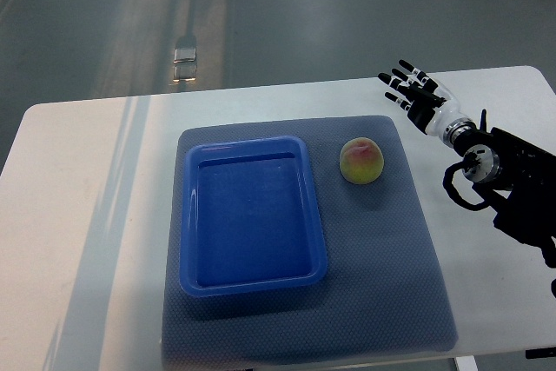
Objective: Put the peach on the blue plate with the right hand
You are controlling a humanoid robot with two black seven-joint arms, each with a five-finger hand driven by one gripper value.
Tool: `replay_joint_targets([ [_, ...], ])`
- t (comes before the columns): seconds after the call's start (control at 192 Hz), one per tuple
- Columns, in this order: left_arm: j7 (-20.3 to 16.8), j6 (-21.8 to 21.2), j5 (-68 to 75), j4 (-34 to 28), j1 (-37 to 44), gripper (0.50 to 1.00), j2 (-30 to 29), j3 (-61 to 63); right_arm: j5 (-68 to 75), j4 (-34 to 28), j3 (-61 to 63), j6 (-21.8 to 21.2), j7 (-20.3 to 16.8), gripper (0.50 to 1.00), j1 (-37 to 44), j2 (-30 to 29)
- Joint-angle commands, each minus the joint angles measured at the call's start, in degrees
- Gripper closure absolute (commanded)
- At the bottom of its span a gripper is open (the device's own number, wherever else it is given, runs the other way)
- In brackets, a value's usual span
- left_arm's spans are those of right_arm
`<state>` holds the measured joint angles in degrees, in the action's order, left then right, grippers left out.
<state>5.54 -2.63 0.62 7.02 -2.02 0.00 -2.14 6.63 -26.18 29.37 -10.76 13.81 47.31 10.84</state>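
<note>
I saw nothing done yet: the peach (361, 161) sat on the mat right of the empty blue plate (252, 280), my right hand (415, 89) spread, holding nothing, further right.

One peach (361, 161), one blue plate (252, 212), one grey mat (391, 284), one white table (78, 215) and one hand (415, 91).
</note>
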Motion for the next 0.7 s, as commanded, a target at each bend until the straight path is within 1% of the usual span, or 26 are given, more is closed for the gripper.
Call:
replay_joint_targets([
  [0.0,0.00,-0.01,0.00,-0.08,0.00,0.500,0.00,0.03,-0.13,-0.01,-0.27,-0.13,-0.01,0.566,0.06,0.32],
  [0.188,0.00,-0.01,0.00,-0.08,0.00,0.500,0.00,0.03,-0.92,-0.10,-0.89,-0.05,-0.01,0.570,0.41,0.59],
  [0.507,0.00,-0.09,0.00,-0.08,0.00,0.500,0.00,0.03,-9.89,-0.10,-1.06,0.30,-0.01,0.570,4.19,1.47],
  [0.695,0.00,-0.09,0.00,-0.08,-0.09,0.500,0.00,0.03,-19.73,-0.72,-1.15,-2.86,-0.10,0.570,6.04,1.55],
])
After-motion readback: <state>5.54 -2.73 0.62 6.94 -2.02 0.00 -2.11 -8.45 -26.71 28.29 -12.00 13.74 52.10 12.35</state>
